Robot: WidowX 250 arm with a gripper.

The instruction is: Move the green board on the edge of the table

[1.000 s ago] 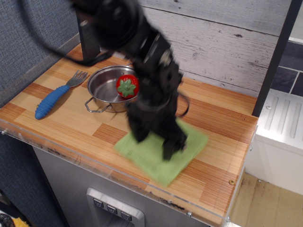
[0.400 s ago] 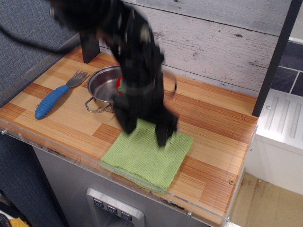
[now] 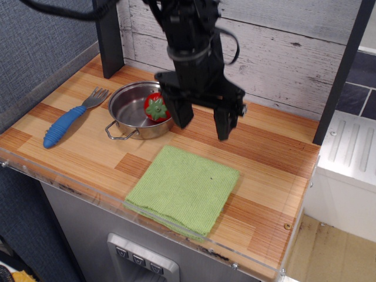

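The green board (image 3: 184,190) is a flat light green folded cloth lying on the striped wood table (image 3: 270,176), its front corner against the clear plastic rim at the front edge. My black gripper (image 3: 202,126) hangs above the table behind the cloth, clear of it. Its two fingers (image 3: 224,123) are spread apart and hold nothing.
A steel pot (image 3: 130,110) with a red strawberry (image 3: 156,107) inside stands left of the gripper. A blue-handled fork (image 3: 67,121) lies at the far left. A dark post (image 3: 108,41) stands at the back left, and a white plank wall runs behind.
The gripper has let go of the cloth, lifted and moved back toward the wall. The cloth slid toward the front edge and now lies flat there.
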